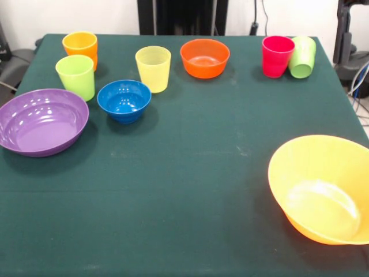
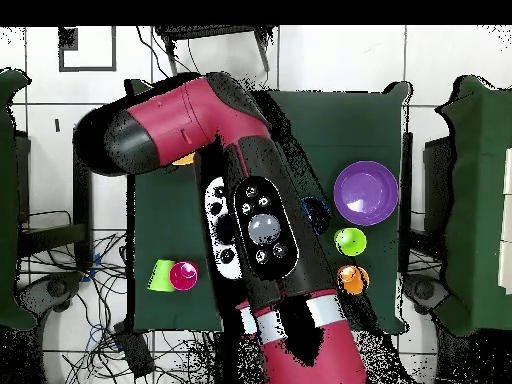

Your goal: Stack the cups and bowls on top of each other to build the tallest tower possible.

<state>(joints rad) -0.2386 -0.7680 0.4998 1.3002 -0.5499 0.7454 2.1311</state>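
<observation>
On the green tablecloth the cups stand singly: an orange cup [image 1: 79, 45], a lime green cup [image 1: 76, 75] and a translucent yellow cup [image 1: 153, 68]. A red cup [image 1: 277, 55] has a green cup [image 1: 302, 56] lying on its side next to it. The bowls also sit apart: a wide purple bowl [image 1: 41, 121], a small blue bowl [image 1: 124, 100], a red-orange bowl [image 1: 204, 57], and a large orange-yellow bowl [image 1: 320, 187] at the near right. No tower is in view. Neither view shows the gripper. In the overhead view the purple bowl [image 2: 365, 192], lime cup [image 2: 349, 241], orange cup [image 2: 352, 279] and red cup [image 2: 184, 274] show beside the arm.
The red and black arm [image 2: 250, 200] hangs folded over the middle of the table in the overhead view and hides much of it. Cables lie on the floor [image 2: 100, 260] beside the table. The table edge [image 1: 346, 86] runs close behind the red and green cups.
</observation>
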